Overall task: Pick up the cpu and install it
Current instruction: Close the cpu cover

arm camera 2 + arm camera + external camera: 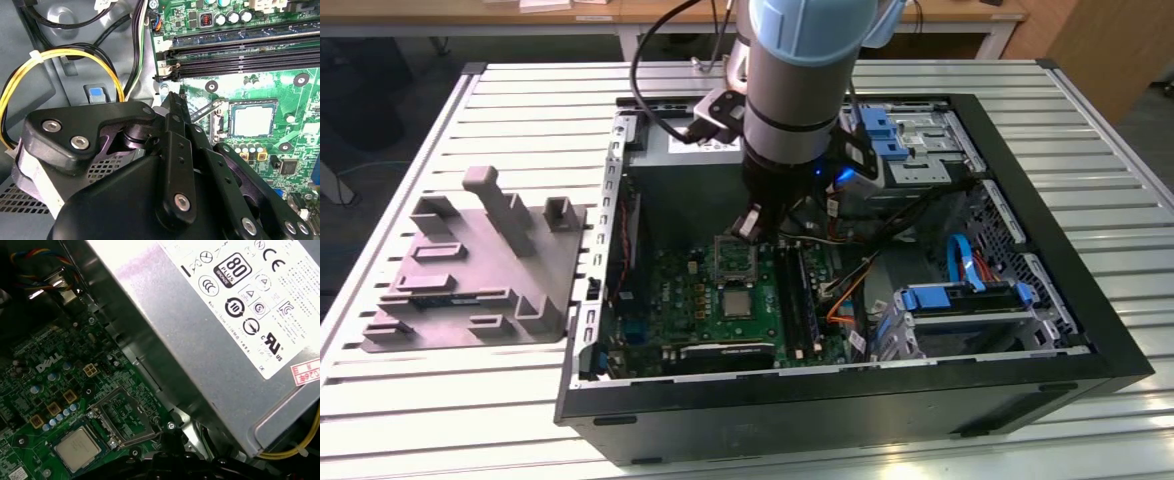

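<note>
The cpu (253, 120) lay flat in its socket on the green motherboard (720, 300), silver top up (seen in both wrist views, also (76, 448)). The socket's metal frame (125, 415) stood hinged open beside it. The gripper (750, 222) hung inside the open computer case (1067, 330) just above the frame, fingers (175, 112) drawn together, holding nothing. A grey-purple fixture (474, 270) sat on the slatted table (400, 420).

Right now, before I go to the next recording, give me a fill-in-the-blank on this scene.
The cpu lies on the green ____.
The grey-purple fixture stands ____ the computer case.
The hand hangs ____ that case.
Missing words: motherboard; outside; inside.
</note>
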You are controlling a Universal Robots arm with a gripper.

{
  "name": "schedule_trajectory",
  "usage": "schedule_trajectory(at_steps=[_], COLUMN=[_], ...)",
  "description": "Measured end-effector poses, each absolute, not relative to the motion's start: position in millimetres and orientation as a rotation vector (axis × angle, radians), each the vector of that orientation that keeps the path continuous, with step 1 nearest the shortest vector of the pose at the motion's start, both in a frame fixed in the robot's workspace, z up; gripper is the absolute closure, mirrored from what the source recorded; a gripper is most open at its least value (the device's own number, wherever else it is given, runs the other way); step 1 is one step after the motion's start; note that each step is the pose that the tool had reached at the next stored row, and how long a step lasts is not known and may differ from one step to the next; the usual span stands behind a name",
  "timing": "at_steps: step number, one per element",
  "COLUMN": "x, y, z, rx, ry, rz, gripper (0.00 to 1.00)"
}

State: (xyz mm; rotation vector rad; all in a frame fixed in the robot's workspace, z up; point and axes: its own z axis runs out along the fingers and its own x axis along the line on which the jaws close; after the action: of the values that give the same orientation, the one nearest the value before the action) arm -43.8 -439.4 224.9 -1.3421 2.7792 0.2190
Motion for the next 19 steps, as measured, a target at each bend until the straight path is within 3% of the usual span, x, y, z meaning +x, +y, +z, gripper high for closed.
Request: schedule_trajectory(at_steps=[19], x=[-43.9], y=[-438.9], z=[230.7], rx=[-1.365], ry=[2.788], rz=[0.173], gripper=[0.89])
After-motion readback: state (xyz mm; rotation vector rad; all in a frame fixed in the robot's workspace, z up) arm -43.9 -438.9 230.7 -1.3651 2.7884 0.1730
